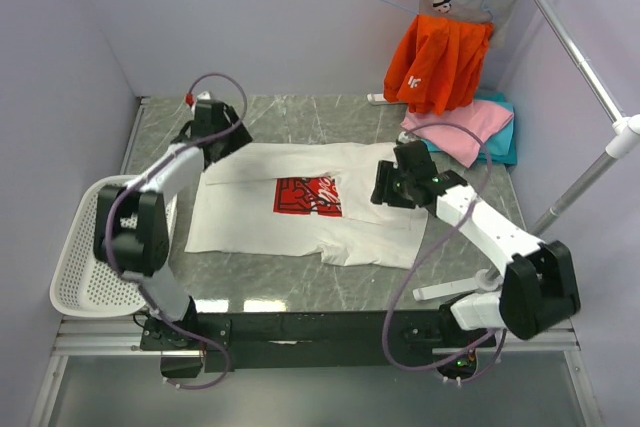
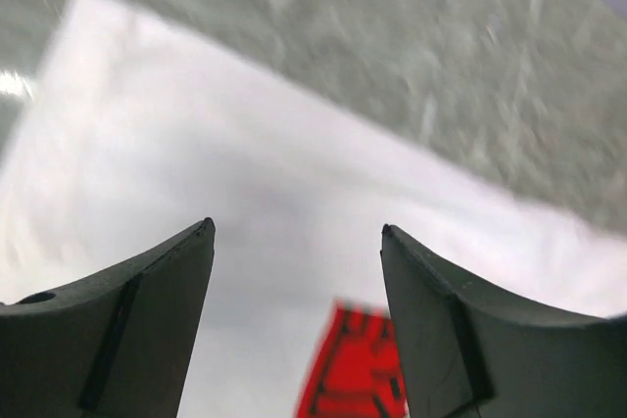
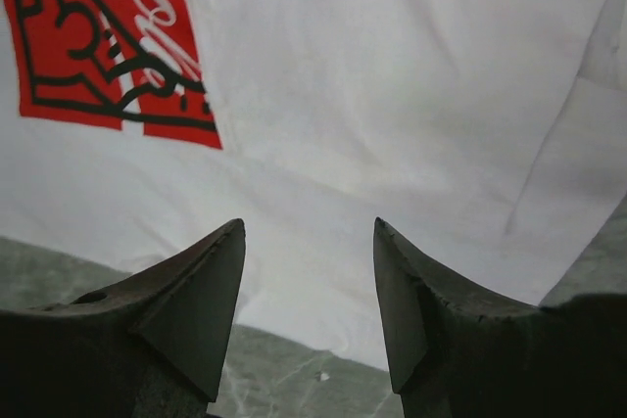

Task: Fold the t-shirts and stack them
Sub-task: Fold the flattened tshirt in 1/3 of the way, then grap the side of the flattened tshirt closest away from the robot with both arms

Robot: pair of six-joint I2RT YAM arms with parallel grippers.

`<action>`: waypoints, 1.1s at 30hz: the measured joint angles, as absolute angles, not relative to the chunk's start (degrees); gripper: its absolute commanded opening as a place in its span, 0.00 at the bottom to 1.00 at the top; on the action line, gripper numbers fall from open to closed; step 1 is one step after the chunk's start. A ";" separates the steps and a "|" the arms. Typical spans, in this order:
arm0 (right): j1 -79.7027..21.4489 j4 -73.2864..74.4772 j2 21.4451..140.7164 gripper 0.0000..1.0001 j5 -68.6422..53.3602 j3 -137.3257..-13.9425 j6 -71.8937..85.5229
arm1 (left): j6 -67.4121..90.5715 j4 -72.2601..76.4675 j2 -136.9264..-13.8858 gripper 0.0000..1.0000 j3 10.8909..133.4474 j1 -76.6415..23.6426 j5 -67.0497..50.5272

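White t-shirt (image 1: 300,212): centre of table (image 1: 300,292), far side folded in, print up.
Pink t-shirt (image 1: 455,129) over teal t-shirt (image 1: 503,139): 2 o'clock corner, loosely piled.
Left gripper (image 2: 294,232): spread, empty, above the white shirt's 10 o'clock edge.
Right gripper (image 3: 309,227): spread, empty, above its 3 o'clock edge.
Progress: white shirt's first fold made; stacking remains.

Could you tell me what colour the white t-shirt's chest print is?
Red print with dark and white linework, clearest in the right wrist view.

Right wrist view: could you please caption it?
Open right gripper over white red-printed cloth t-shirt on grey marble table.
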State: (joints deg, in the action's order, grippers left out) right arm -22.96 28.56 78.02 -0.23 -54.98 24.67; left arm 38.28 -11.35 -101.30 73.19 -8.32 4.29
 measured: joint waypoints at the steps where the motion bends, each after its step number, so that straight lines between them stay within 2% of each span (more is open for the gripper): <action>1: -23.03 28.12 76.07 0.62 -1.41 -53.43 25.65 | 38.89 -11.40 -98.37 0.74 70.61 -9.65 4.80; 6: -25.82 25.82 64.49 0.62 -5.85 -40.49 32.34 | 43.38 -11.88 -84.62 0.75 54.50 -15.59 8.51; 14: -35.62 22.09 50.28 0.62 -8.60 -23.24 47.20 | 49.56 -16.99 -68.38 0.76 35.09 -16.49 13.21; 20: -40.16 19.92 51.03 0.62 -5.98 -20.12 53.71 | 51.86 -17.04 -60.40 0.76 31.14 -16.64 15.42; 27: -40.53 16.19 60.07 0.61 -1.83 -22.65 54.57 | 52.25 -17.15 -66.76 0.75 30.87 -16.71 16.21; 30: -40.60 15.00 63.64 0.50 -0.32 -24.49 54.22 | 52.31 -17.93 -68.82 0.76 30.87 -16.71 16.86; 31: -40.62 14.57 64.77 0.35 0.14 -24.99 54.04 | 52.42 -18.35 -69.12 0.76 30.87 -16.71 16.95; 32: -40.62 14.37 65.71 0.26 0.47 -25.41 54.00 | 52.51 -18.55 -69.17 0.76 30.87 -16.71 16.97; 33: -40.62 14.04 66.74 0.12 0.73 -25.89 53.58 | 52.75 -18.57 -69.17 0.76 30.87 -16.71 16.95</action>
